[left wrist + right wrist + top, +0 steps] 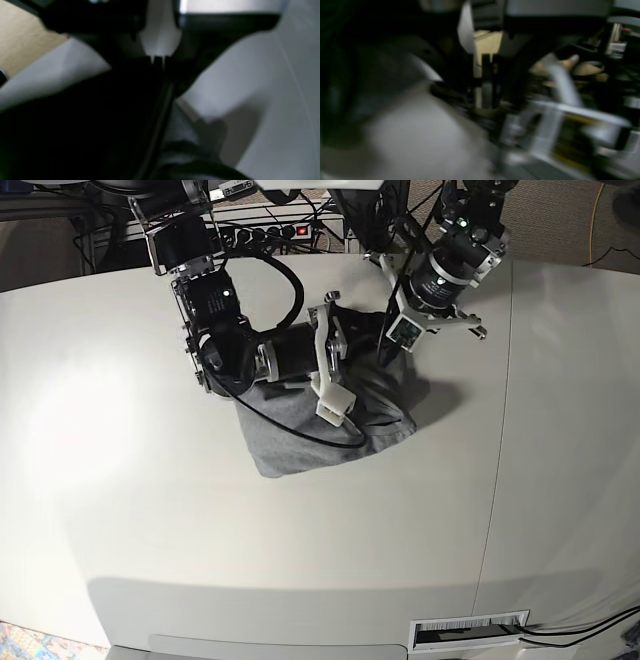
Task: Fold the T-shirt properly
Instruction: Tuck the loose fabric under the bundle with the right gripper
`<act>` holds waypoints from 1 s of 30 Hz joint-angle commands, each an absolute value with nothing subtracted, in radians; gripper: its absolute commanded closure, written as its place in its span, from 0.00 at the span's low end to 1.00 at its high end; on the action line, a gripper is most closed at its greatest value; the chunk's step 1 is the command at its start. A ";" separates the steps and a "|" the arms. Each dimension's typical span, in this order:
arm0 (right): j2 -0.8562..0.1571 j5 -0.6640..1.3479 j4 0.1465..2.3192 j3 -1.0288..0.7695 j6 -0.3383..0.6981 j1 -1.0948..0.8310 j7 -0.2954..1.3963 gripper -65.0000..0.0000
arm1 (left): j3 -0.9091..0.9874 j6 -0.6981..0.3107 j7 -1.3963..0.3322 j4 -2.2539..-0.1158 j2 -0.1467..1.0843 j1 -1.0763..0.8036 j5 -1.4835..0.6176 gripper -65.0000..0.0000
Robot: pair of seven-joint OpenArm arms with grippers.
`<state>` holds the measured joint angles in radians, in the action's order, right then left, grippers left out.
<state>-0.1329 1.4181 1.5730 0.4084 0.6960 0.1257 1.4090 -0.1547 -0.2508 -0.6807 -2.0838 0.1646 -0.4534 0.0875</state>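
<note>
The grey T-shirt [320, 435] lies bunched in a rough trapezoid in the middle of the white table [150, 500]. My left gripper [384, 360] points down at the shirt's far right edge. In the blurred left wrist view its dark fingers [140, 112] are pressed together, with grey cloth [180, 130] beside them; I cannot see whether any is pinched. My right gripper [350, 345] reaches sideways over the shirt's far edge. In the right wrist view its fingers [485, 80] stand nearly together with a grey strip between them, above shirt fabric [420, 130].
A black cable [300, 435] from the right arm loops across the shirt. A white camera mount [330, 395] hangs over the cloth. Cables and a power strip [285, 230] sit behind the table's far edge. A table seam [500, 460] runs on the right.
</note>
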 commanded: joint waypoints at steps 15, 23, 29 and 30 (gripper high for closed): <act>-0.198 1.484 1.591 0.281 0.698 0.092 1.396 0.78 | -0.154 -0.235 -0.653 -2.105 0.164 -0.471 0.146 1.00; -0.218 1.484 1.591 0.282 0.698 -0.003 1.396 0.74 | -0.154 -0.224 -0.654 -2.104 0.164 -0.471 0.141 1.00; -0.218 1.484 1.592 0.250 0.698 0.007 1.396 0.74 | -0.154 -0.225 -0.656 -2.103 0.164 -0.471 0.111 1.00; -0.219 1.484 1.592 0.239 0.698 0.012 1.396 0.74 | -0.154 -0.225 -0.656 -2.103 0.164 -0.471 0.111 1.00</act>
<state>-0.2157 1.4490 1.5730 0.2440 0.6933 -0.0074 1.4132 -0.1551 -0.2314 -0.6792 -2.0865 0.1642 -0.4709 0.1158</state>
